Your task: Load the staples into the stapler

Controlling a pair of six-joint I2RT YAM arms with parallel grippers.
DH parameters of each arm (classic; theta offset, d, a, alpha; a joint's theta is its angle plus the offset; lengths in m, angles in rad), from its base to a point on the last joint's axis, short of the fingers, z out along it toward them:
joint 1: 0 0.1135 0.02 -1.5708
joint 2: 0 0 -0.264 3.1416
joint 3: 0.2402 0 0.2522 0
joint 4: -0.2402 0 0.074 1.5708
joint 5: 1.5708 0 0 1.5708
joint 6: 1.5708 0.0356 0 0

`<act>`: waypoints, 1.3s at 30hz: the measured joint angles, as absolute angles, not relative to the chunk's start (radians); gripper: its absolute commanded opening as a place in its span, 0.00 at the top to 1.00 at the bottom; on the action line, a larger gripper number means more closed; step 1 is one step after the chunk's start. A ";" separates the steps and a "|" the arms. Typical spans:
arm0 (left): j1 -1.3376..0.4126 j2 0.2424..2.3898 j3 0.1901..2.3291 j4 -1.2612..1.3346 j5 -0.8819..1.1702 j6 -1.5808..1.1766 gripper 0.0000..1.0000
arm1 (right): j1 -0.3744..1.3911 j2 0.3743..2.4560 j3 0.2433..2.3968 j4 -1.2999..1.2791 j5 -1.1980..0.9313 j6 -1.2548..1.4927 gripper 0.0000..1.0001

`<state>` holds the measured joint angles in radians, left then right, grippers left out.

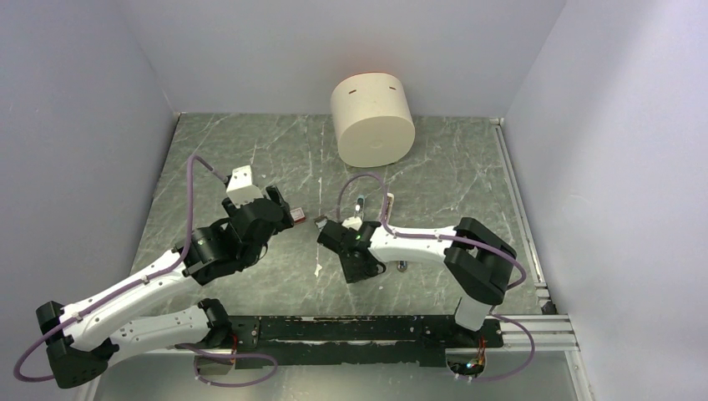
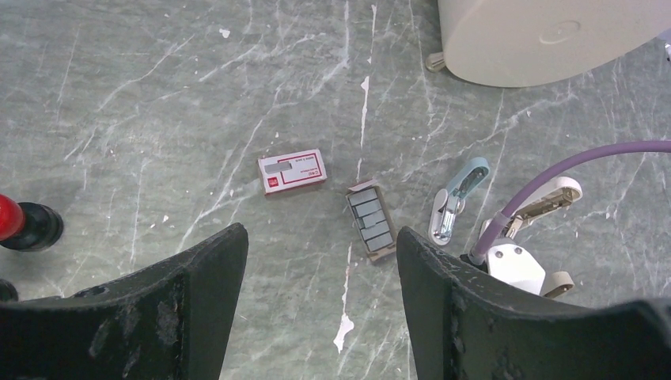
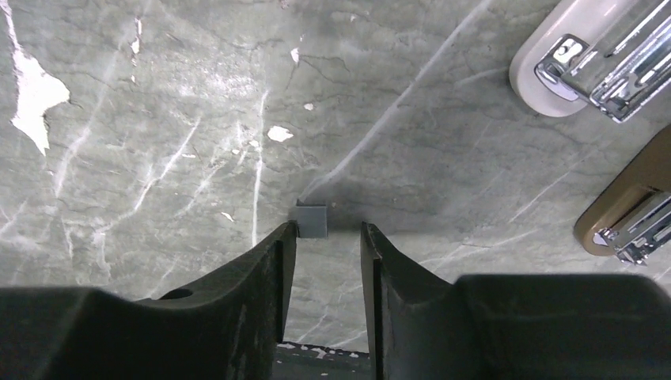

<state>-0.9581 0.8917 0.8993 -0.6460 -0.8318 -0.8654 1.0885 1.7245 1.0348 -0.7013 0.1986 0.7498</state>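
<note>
The red-and-white staples box [image 2: 293,171] lies on the table [image 2: 158,95], and it also shows in the top view [image 1: 294,215]. Beside it is a small tray of dark grey staple blocks [image 2: 370,219]. One small grey staple block [image 3: 311,220] sits at the tip of my right gripper's left finger, and the right finger is clear of it. My right gripper [image 3: 328,226] [image 1: 361,271] is narrowly open, low over the table. The white stapler [image 3: 554,67] [image 2: 550,196] lies open with its metal rail showing. My left gripper [image 2: 320,233] [image 1: 280,210] is wide open and empty, above the box.
A pale blue stapler piece [image 2: 456,198] is the other half of the white stapler. A beige-brown piece [image 3: 625,202] is right of my right gripper. A big beige cylinder [image 1: 373,119] stands at the back. A red-capped black knob [image 2: 20,224] is at the left.
</note>
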 measured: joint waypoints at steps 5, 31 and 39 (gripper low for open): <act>-0.958 0.892 0.899 -0.646 -0.829 -0.866 0.27 | 1.089 1.714 1.024 -0.713 0.202 0.769 0.59; -0.958 0.890 0.897 -0.646 -0.827 -0.879 0.27 | 1.089 1.749 1.063 -0.648 0.208 0.603 0.70; -0.958 0.890 0.897 -0.646 -0.827 -0.879 0.27 | 1.089 1.753 1.067 -0.649 0.205 0.591 0.71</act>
<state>-0.9581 0.8902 0.8974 -0.6460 -0.8268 -0.8795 1.0885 1.7527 1.0672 -0.6487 0.2054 0.5911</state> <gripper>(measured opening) 0.734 0.262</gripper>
